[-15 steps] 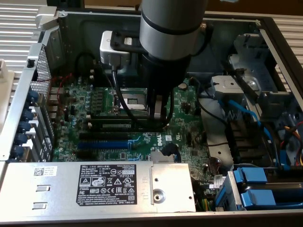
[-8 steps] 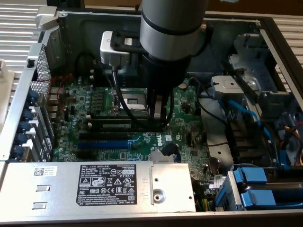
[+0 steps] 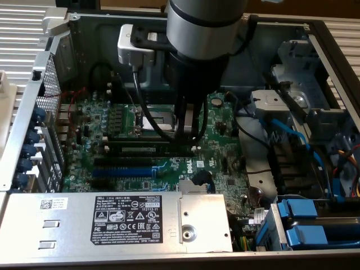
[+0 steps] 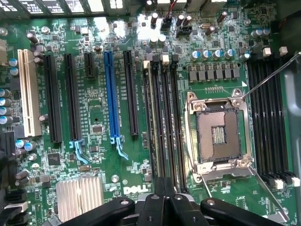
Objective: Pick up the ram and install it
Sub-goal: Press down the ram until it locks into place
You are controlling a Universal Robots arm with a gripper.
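Now the gripper (image 4: 164, 200), fingers pressed together, sits over the ram (image 3: 138, 149); the stick lies in a black slot beside the processor socket (image 4: 220, 135).

A thick silver-grey cylindrical arm (image 3: 205, 19) fills the top centre of the exterior frame, ending in a black wrist section. A white and grey camera box (image 3: 135, 46) is fixed at its left side, with black cables (image 3: 147, 112) looping down from it. The hand (image 4: 164, 200), at the bottom of the wrist frame, is glossy black with rounded linkages and small round pivot screws.
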